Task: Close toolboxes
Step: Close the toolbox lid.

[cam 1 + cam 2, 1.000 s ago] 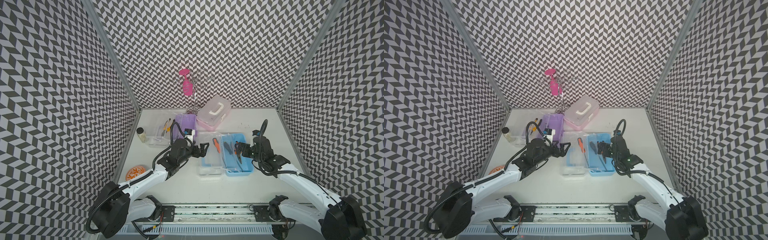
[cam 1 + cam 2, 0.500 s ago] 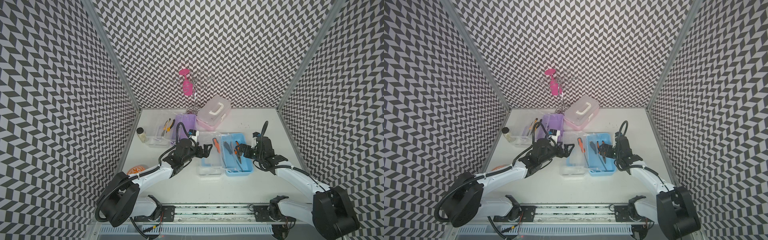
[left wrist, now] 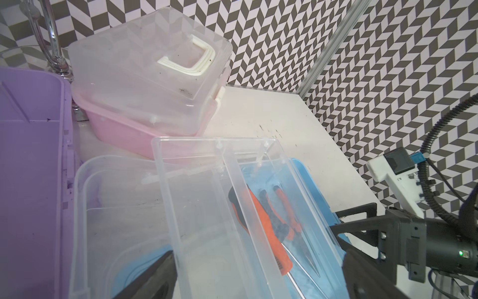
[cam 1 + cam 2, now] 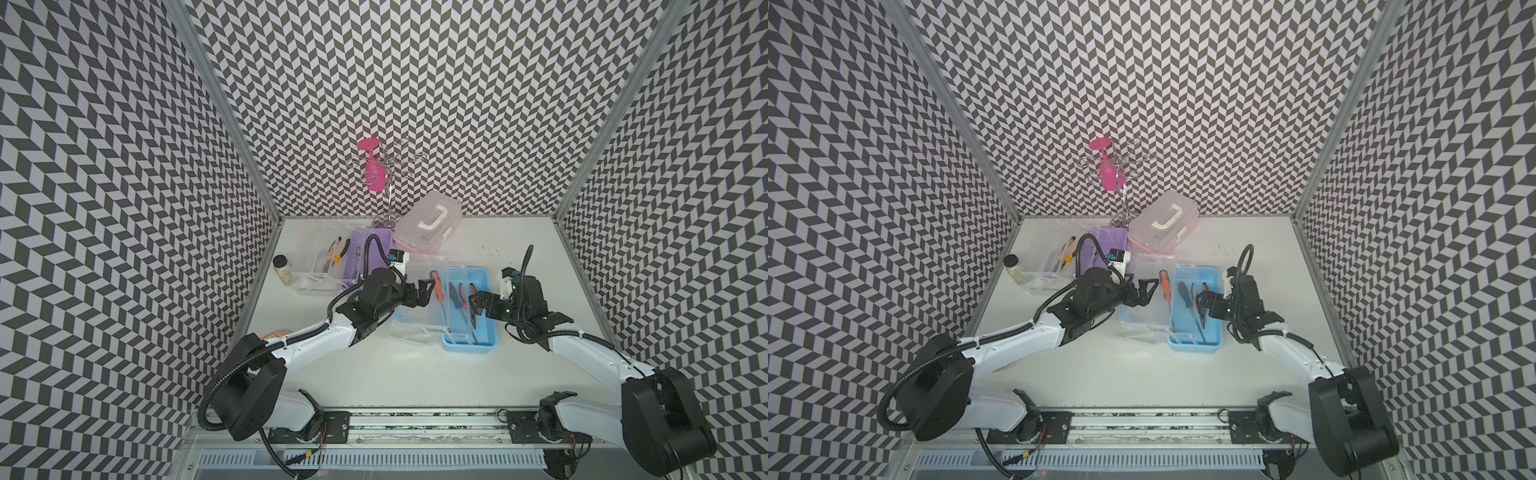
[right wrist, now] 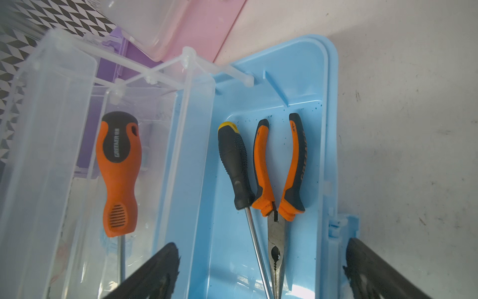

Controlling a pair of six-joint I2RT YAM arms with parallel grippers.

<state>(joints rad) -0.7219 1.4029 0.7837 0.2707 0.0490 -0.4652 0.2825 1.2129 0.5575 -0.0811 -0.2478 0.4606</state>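
Note:
The light blue toolbox (image 4: 478, 332) (image 4: 1200, 338) lies open mid-table, its base holding pliers (image 5: 279, 168) and a screwdriver (image 5: 232, 160). Its clear lid (image 4: 415, 328) and clear inner tray (image 3: 207, 207) lie to its left, with an orange screwdriver (image 5: 119, 176) in the tray. My left gripper (image 4: 424, 291) (image 3: 258, 279) is open, its fingers straddling the tray. My right gripper (image 4: 478, 305) (image 5: 261, 274) is open over the blue base. The purple toolbox (image 4: 370, 253) stands open at the back left. The pink toolbox (image 4: 428, 224) is shut.
A glass jar with a black cap (image 4: 282, 268) stands by the left wall beside the purple box's clear lid (image 4: 316, 274). A metal rack with a hanging pink glass (image 4: 374, 170) stands at the back. An orange disc (image 4: 274, 334) lies under my left arm.
My left gripper has moved right, from beside the purple box to over the blue box's clear tray. My right gripper has stayed over the blue base, open.

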